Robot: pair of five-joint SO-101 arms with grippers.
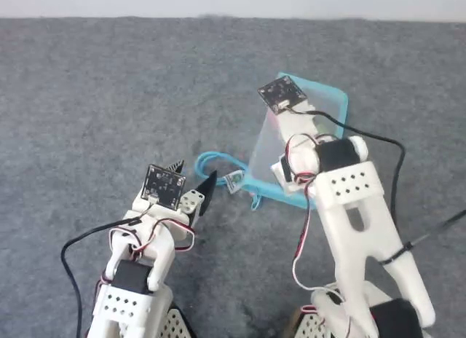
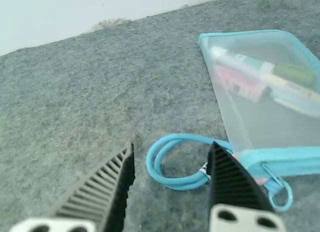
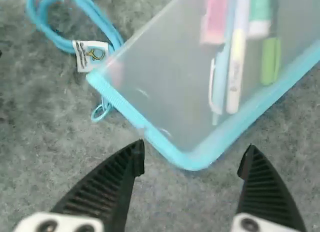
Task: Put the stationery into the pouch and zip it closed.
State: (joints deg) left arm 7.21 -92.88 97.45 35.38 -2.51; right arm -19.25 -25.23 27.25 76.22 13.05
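Lying flat right of centre on the grey mat (image 1: 109, 97), the pouch (image 2: 260, 112) holds the stationery (image 2: 260, 74). Both jaws gape wide, empty: right gripper (image 3: 195, 147) above the pouch, left gripper (image 2: 172, 147) facing its cord loop (image 2: 167, 164), probably lined up for the zip pull (image 2: 280, 193).

Setting: a robotics test bench, lab-type rather than domestic.

Evidence:
- **Surface:** The surface (image 1: 87, 97) is covered in grey felt-like matting. It meets a plain pale wall (image 1: 218, 1) at the far side.
- **Arms:** Two white plastic arms, the left arm (image 1: 138, 280) and the right arm (image 1: 357, 207), stand side by side on it.
- **Electronics:** Both arms carry exposed wiring (image 1: 397, 178) and a bare circuit board (image 1: 282, 94) at each wrist.
- **Claws:** The left claw (image 2: 172, 146) and right claw (image 3: 195, 145) are black ribbed plastic.
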